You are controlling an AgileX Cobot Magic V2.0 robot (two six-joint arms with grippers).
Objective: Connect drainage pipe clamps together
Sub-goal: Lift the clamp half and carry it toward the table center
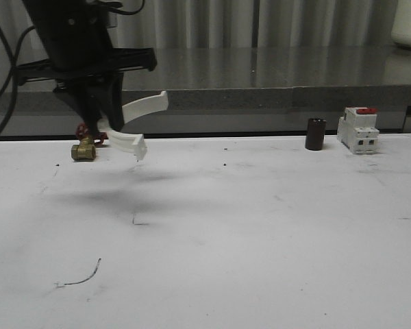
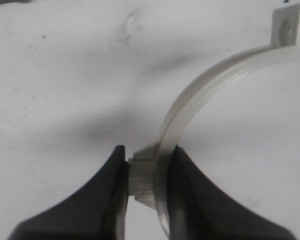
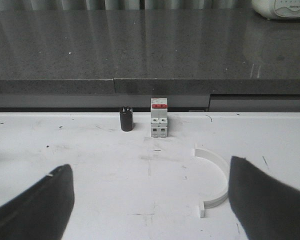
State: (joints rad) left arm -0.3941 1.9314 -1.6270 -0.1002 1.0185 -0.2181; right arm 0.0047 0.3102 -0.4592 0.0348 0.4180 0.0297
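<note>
One white half-ring drainage pipe clamp (image 1: 145,104) hangs in the air over the table's far left, its open side facing right. My left gripper (image 1: 106,127) is shut on it. In the left wrist view the black fingers (image 2: 190,190) pinch the clamp (image 2: 205,85) around the middle of its arc, and one tabbed end curves away. The other clamp (image 3: 223,176) lies flat on the white table, just inside the right-hand finger of my right gripper (image 3: 150,165). That gripper is open with nothing between its fingers.
A brass valve (image 1: 84,149) with a red handle sits on the table just behind the left gripper. A black cylinder (image 1: 316,133) and a white-and-red circuit breaker (image 1: 358,130) stand at the back right. A grey ledge (image 1: 260,99) runs behind the table.
</note>
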